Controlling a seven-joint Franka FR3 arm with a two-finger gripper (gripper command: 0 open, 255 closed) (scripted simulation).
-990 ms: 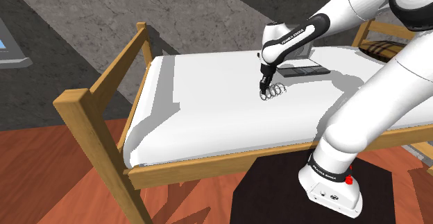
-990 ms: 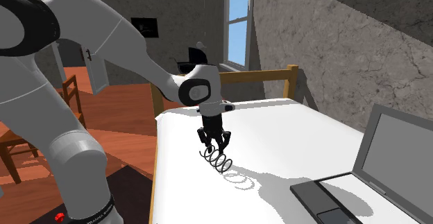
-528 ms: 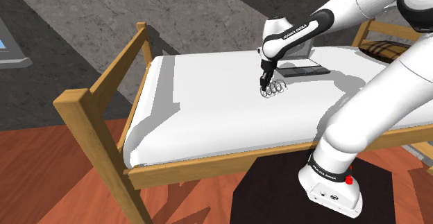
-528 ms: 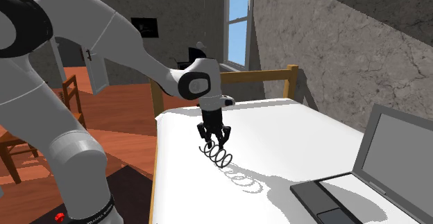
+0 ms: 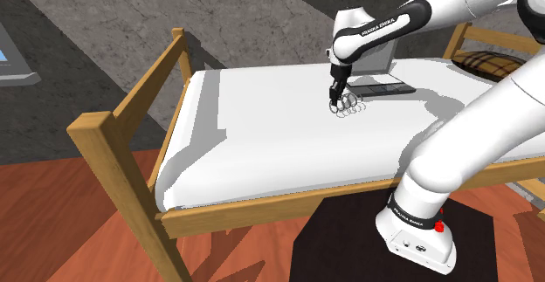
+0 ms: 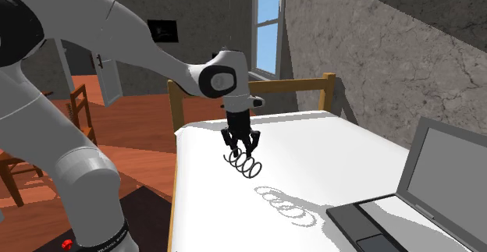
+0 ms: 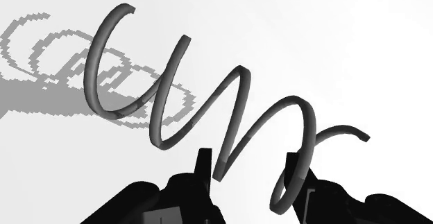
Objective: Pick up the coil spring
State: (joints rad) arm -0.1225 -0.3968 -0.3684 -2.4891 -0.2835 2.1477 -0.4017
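In the gripper (image 7: 253, 181), grey coil spring (image 7: 225, 118)

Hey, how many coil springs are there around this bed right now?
1. The dark grey coil spring is clasped in the black gripper, held clear above the white mattress. The coil shape lying flat on the mattress nearby is only its shadow. None looks hidden.

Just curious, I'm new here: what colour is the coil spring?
Dark grey coil spring, clearest in the wrist view.

White bed (image 5: 262, 141) w/ laptop (image 6: 441, 182)
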